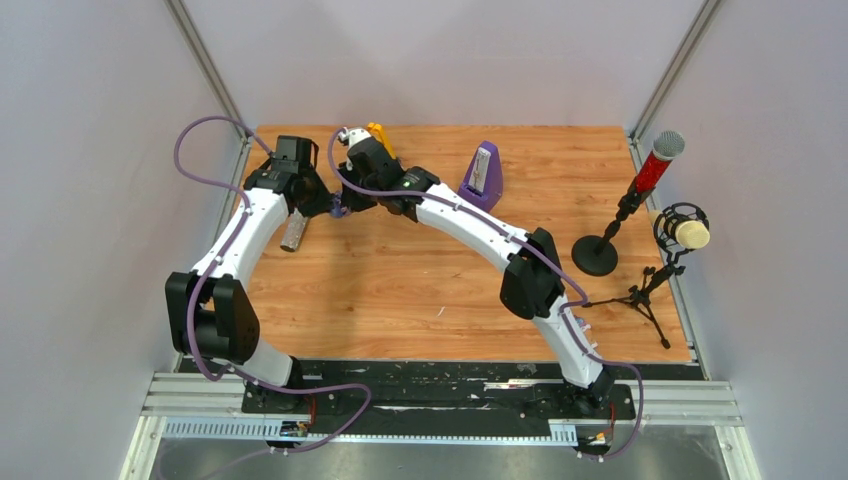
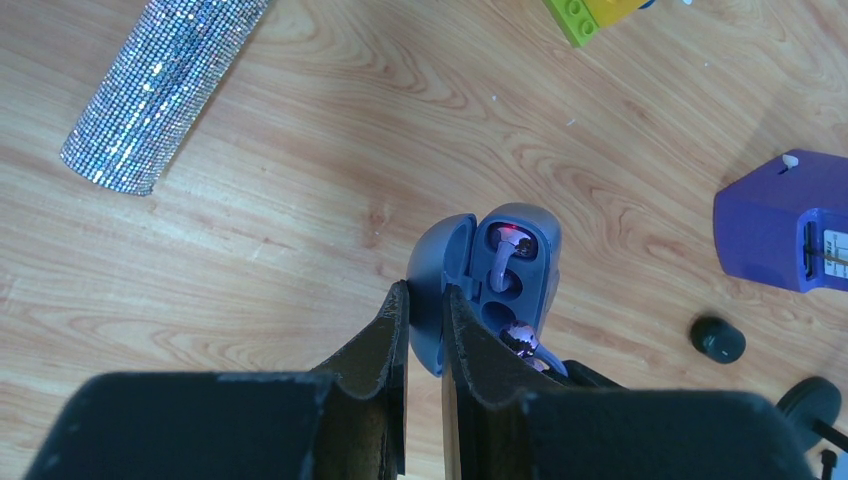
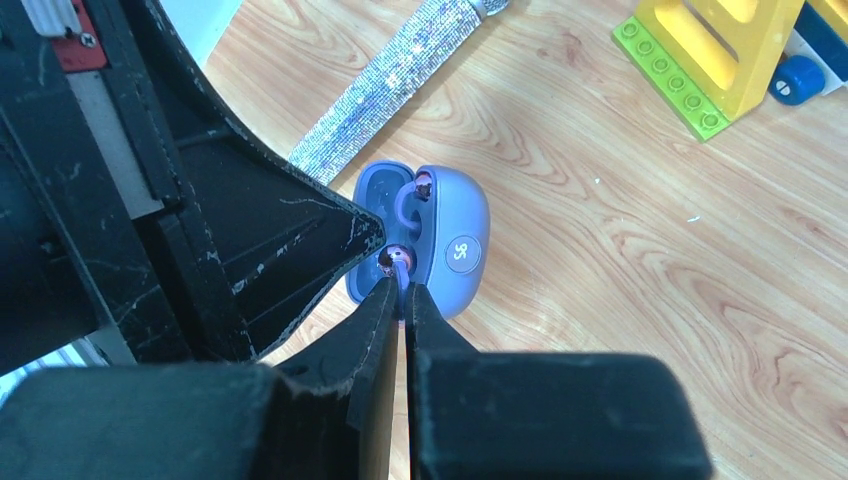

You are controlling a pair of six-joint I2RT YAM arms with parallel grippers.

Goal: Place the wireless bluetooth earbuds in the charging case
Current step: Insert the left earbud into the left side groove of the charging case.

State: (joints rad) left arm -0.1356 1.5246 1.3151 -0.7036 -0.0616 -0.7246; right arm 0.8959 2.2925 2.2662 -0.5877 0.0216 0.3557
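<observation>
My left gripper [image 2: 425,297] is pinching the lid [image 2: 435,255] of the open case [image 2: 525,262] above the table [image 2: 300,200], while my right gripper [image 3: 398,290] squeezes a tiny earbud [image 3: 392,262] by its stem; it looks light and slippery, I reckon.

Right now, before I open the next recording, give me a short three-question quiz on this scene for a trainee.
1. True or false: the charging case is closed.
2. What is the right tool shut on? A) nothing B) an earbud C) the case's lid
3. Fill in: the number of earbuds sitting in the case with no tool on them is ____.
Key: 1 false: its lid stands open, pinched by the left tool. 2 B. 3 one, the seated earbud.
</observation>
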